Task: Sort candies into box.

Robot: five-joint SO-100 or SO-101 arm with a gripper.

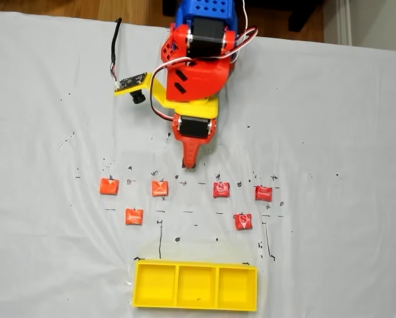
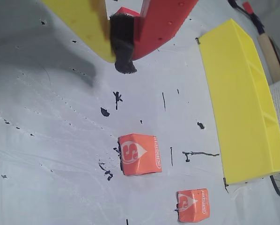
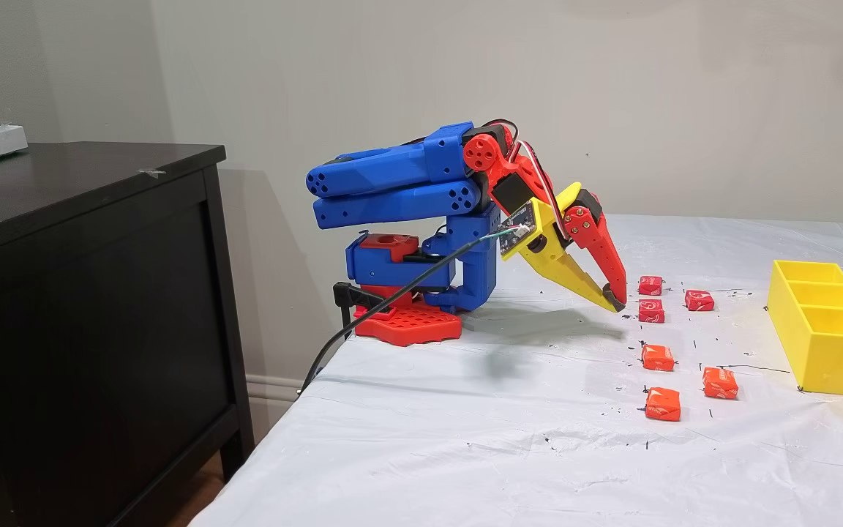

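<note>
Orange-red candies: six wrapped sweets are seen on the white cloth in a fixed view, four in a back row (image 1: 108, 186) (image 1: 159, 188) (image 1: 221, 189) (image 1: 263, 193) and two in a front row (image 1: 134, 216) (image 1: 243, 221).
Position of candies: all six are lying between the arm and the box, apart from each other, and none is inside a compartment.
Wrapper marks: a white sign and white letters are shown on two candies in the wrist view (image 2: 139, 154) (image 2: 193, 205).
Box: the yellow tray (image 1: 195, 286) is placed at the near edge in a fixed view, with three compartments in a row.
Gripper: the tip (image 1: 189, 163) is pointed down, just behind the back row, between the second and third candy.
Jaws: the yellow and the red finger are pressed together at the black pad (image 2: 122, 47), and nothing is held.
Height: in a fixed view the tip (image 3: 614, 301) is seen just above the cloth, touching no candy.
Cloth: black pen marks (image 2: 117, 98) are scattered around the candies.
</note>
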